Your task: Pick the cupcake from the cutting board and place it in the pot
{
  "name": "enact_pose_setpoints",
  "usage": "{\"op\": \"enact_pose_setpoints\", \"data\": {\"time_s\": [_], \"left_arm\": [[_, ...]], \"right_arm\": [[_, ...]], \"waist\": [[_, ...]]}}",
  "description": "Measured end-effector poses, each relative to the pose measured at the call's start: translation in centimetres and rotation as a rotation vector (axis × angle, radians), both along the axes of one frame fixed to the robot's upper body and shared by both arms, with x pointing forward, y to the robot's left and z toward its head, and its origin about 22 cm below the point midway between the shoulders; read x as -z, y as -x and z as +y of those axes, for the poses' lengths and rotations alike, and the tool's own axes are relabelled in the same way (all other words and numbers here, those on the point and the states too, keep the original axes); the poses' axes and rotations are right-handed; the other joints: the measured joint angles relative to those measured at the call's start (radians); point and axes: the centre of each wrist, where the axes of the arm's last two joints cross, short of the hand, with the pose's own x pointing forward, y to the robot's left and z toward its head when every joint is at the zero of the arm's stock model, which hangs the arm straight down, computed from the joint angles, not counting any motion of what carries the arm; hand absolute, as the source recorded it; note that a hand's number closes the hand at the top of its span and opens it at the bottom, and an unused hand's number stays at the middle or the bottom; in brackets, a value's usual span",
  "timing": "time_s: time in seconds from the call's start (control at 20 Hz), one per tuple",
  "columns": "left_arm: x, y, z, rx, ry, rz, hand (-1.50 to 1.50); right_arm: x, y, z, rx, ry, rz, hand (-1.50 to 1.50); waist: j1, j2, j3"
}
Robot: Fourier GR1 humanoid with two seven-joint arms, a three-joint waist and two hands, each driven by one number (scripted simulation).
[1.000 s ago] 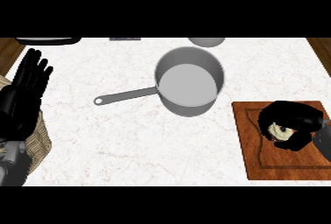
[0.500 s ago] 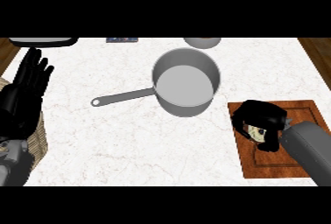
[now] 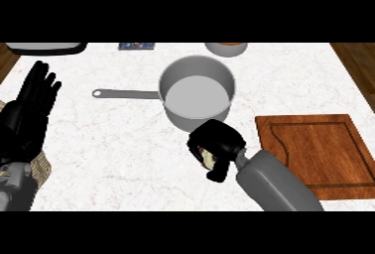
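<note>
There is one pot on the white marble desk. It is grey and round, and its single long handle points towards the left. One wooden cutting board lies near the right edge, well clear of the pot, with a groove running round its face.

The right hand hangs over the desk between the two, just below the pot's near rim and just left of the board's near-left corner. Its fingers are curled tight round the one cupcake. Only a pale patch of the cupcake peeps out from under the black hand, so its shape is mostly hidden. The cupcake is off the board and outside the pot, carried in that hand above bare marble. The grey forearm runs down and to the right from the wrist and crosses the board's lower left corner.

The left hand rests at the left edge of the desk, spread flat with its fingers straight and pointing away, holding nothing.

Three things sit along the far edge. One is a dark and white item at the left corner, cut off by the view. The second is a small blue flat item. The third is a round grey vessel just beyond the pot, and I cannot tell what any of them is. A tan patch shows beside the left forearm, too hidden to name.
</note>
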Motion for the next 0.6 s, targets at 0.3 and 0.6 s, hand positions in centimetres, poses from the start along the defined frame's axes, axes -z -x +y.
{"op": "enact_pose_setpoints", "data": {"time_s": [0.3,0.6], "left_arm": [[1.5,0.2,0.0,-0.017,0.026,0.047,0.0],[2.2,0.0,-0.2,-0.011,0.03,0.05,0.0]], "right_arm": [[-4.2,1.9,4.6,0.275,-0.221,-0.151,1.5],[-9.2,4.1,7.4,0.519,-0.395,-0.305,1.5]], "waist": [[-0.003,-0.004,0.002],[0.008,0.001,0.001]]}}
